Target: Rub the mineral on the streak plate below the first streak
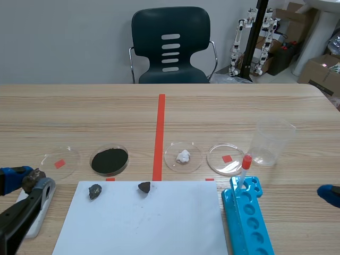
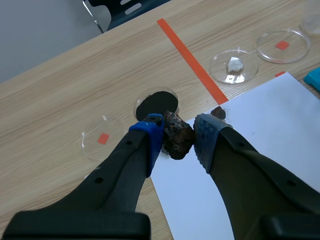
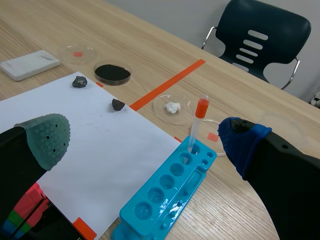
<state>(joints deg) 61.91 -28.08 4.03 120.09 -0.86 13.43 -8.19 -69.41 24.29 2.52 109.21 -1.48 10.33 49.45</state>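
My left gripper (image 1: 29, 180) is raised at the table's left edge, shut on a dark brownish mineral (image 2: 177, 138) held between its blue pads. Under and just behind it lies the white streak plate (image 1: 40, 219), mostly covered by the arm. The right wrist view shows the plate (image 3: 30, 64) whole, far ahead beside the paper; no streak can be made out on it. My right gripper (image 3: 145, 140) is open with nothing in it, over the table to the right of the blue rack. In the scene view only a blue fingertip (image 1: 329, 194) of it shows, at the right edge.
A white paper sheet (image 1: 154, 223) carries two dark rocks (image 1: 95, 191) (image 1: 144, 186). Behind it stand an empty dish (image 1: 59, 162), a black-powder dish (image 1: 110, 161), a dish with a white lump (image 1: 183, 156) and another empty dish (image 1: 226, 158). A blue rack (image 1: 248, 223) holds a red-capped pipette (image 1: 245, 166). A clear beaker (image 1: 271, 141) is at the right.
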